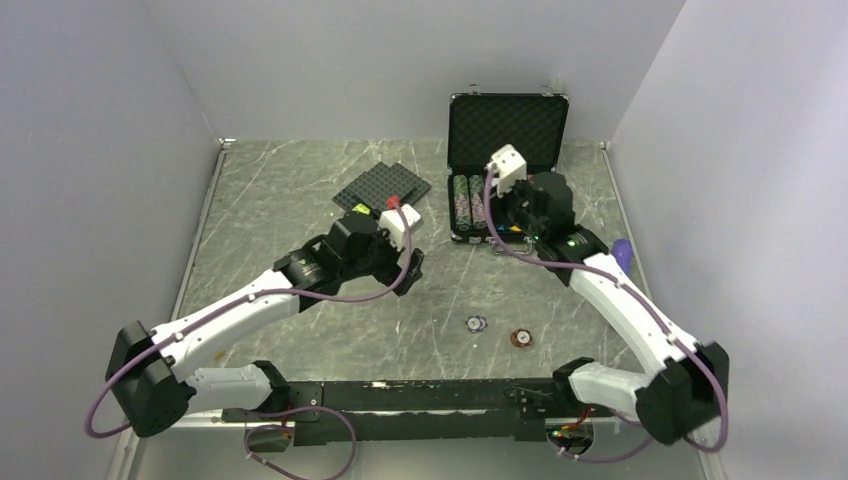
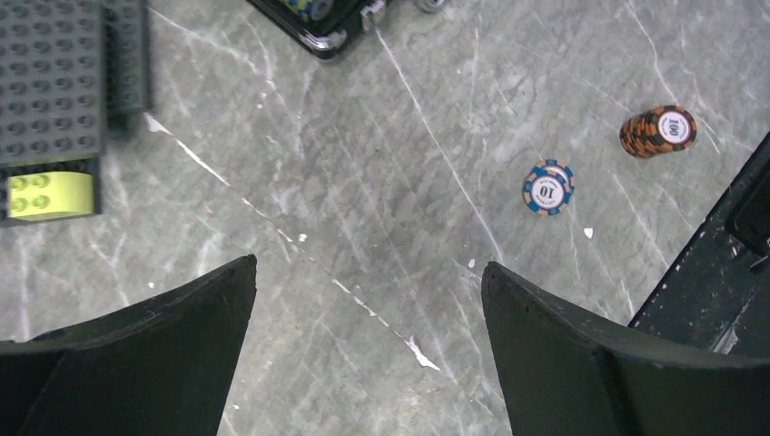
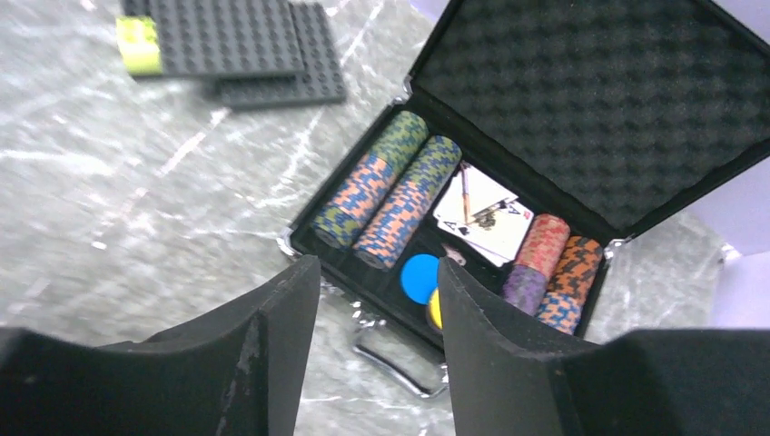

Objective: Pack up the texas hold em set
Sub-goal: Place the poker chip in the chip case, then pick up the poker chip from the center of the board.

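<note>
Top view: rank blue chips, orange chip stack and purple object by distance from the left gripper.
1. blue chips, right of the left gripper, toward the bases.
2. orange chip stack, just right of the blue.
3. purple object, far right, beside the right arm.

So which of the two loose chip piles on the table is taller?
The orange pile marked 100, several chips high; the blue pile marked 10 beside it sits much flatter.

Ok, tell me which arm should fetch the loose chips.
Left, probably: the left gripper, open, hangs near the blue chip and orange chip stack; the right gripper is at the open briefcase.
</note>
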Controlling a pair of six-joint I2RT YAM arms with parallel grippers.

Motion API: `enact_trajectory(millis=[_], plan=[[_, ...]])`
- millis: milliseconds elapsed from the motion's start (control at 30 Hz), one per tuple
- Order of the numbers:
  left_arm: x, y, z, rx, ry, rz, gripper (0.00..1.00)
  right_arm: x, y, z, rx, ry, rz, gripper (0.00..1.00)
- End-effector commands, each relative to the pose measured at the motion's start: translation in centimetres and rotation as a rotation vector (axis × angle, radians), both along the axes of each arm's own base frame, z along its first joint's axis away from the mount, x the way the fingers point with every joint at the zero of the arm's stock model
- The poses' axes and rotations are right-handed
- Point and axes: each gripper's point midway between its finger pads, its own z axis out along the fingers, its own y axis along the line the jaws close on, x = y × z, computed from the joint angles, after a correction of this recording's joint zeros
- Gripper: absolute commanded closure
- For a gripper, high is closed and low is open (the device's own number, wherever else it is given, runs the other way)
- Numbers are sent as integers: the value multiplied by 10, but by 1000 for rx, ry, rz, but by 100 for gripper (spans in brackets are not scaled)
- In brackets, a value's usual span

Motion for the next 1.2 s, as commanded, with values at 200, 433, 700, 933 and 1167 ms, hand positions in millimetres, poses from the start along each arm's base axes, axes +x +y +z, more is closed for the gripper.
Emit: enact_trajectory(millis=[200, 433, 700, 933, 1167], plan=[[-43, -105, -41, -42, 156, -15, 6, -49, -16, 49, 440, 93, -129, 43], [-70, -160, -85, 50, 192, -126, 8, -70, -25, 71, 514, 39, -120, 41], [-72, -176, -123, 166, 185, -164, 13, -81, -25, 72, 528, 35, -93, 41], [-69, -177, -145, 232, 185, -170, 20, -84, -20, 72, 544, 49, -68, 41], [-66, -178, -159, 270, 188, -162, 24, -86, -18, 69, 549, 62, -59, 42]])
